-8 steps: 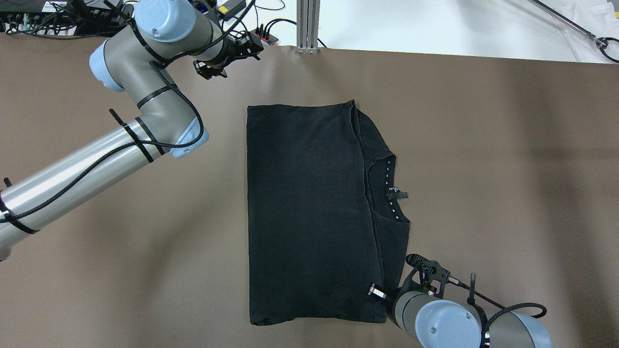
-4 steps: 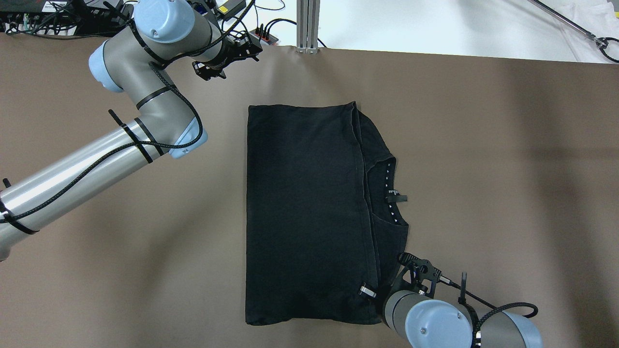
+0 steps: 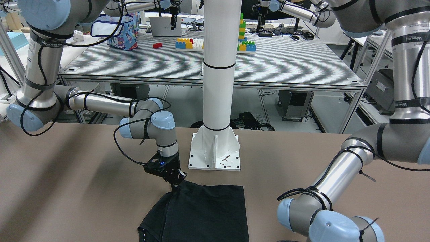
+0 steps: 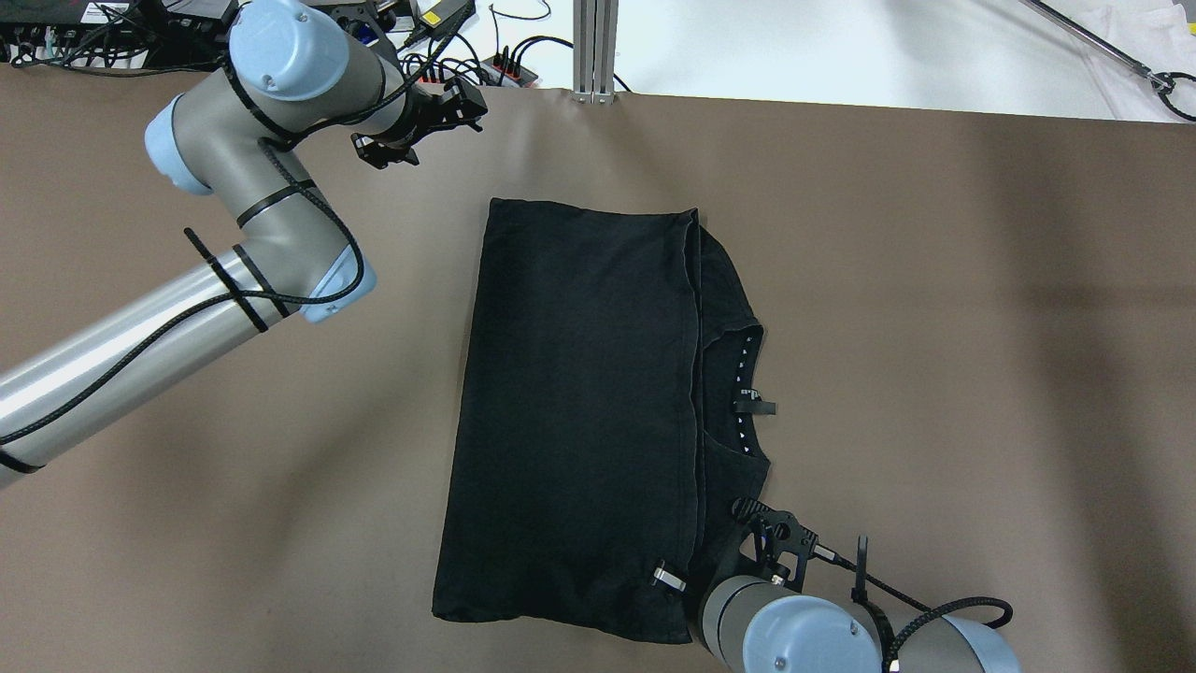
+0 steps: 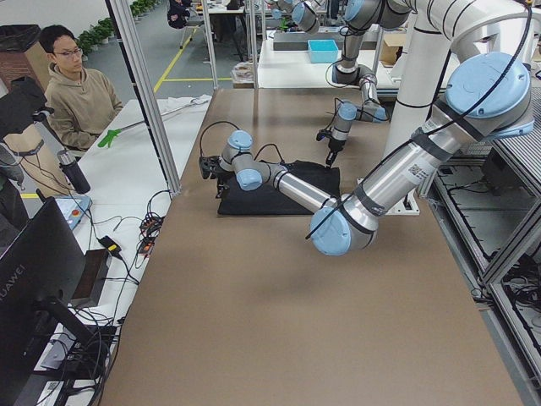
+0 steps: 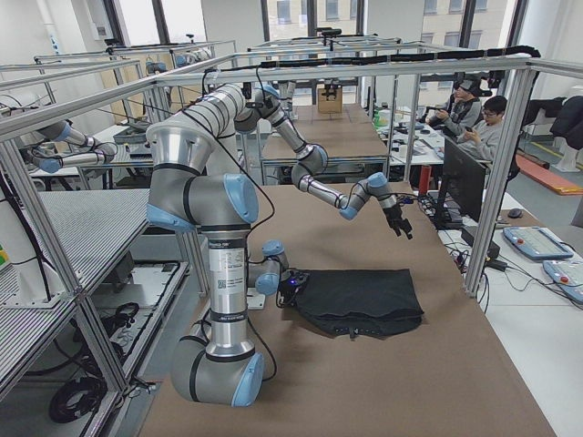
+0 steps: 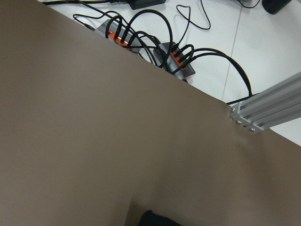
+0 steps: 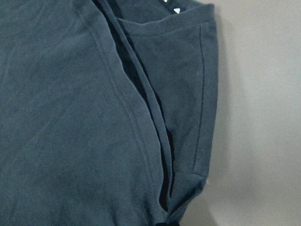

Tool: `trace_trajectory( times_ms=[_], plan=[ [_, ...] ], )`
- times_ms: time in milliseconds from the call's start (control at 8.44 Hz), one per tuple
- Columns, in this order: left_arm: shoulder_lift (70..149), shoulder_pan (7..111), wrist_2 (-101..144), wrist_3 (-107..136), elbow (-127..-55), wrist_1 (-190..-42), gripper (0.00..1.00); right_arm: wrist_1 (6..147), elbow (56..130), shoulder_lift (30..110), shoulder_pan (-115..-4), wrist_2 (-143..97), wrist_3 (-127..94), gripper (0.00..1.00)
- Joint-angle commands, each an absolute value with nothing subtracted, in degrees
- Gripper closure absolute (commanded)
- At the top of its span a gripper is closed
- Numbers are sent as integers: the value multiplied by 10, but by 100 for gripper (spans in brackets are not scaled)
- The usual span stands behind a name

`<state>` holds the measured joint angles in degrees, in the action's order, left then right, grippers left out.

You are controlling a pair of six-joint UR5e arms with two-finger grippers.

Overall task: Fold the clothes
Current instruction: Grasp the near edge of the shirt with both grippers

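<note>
Got the right gripper (image 3: pixel 174 184) clamped on the near right corner of the folded shirt (image 4: pixel 579 402), middle of the table (image 4: pixel 934 374), probably for another fold. Can't tell the state of the left gripper (image 4: pixel 453 101), far left, out of the way.

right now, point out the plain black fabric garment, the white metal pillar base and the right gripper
plain black fabric garment (image 4: pixel 579 402), overhead exterior view, middle of the top layer
white metal pillar base (image 3: pixel 215 154), exterior front-facing view, its bolted foot bracket
right gripper (image 3: pixel 175 185), exterior front-facing view, between its fingers at the garment's corner
</note>
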<state>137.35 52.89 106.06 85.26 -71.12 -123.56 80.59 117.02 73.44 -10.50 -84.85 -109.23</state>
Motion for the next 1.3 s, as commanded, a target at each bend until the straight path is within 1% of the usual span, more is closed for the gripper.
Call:
trace_trajectory(
  times_ms=[0, 119, 237, 356, 474, 830, 948, 1185],
  plan=[
    [1265, 520, 1072, 882, -844, -1235, 0, 824, 1188, 732, -84, -842, -1108, 100],
    [1226, 490, 1065, 917, -888, -1236, 0, 824, 1186, 736, -83, -842, -1105, 100],
    [1176, 466, 1062, 945, -955, -1236, 0, 824, 1187, 739, -83, -842, -1102, 100],
    [1108, 427, 1046, 974, -1029, -1236, 0, 824, 1186, 739, -83, -841, -1100, 100],
    [1059, 369, 996, 1007, -1084, -1236, 0, 824, 1183, 739, -83, -841, -1096, 100],
    [997, 184, 850, 1108, -1146, -1236, 3, 823, 1182, 738, -84, -841, -1096, 100],
    [989, 118, 783, 1122, -1148, -1235, 4, 822, 1182, 738, -84, -841, -1096, 100],
    [989, 60, 734, 1152, -1141, -1235, 8, 822, 1182, 739, -85, -841, -1095, 100]
  ],
)
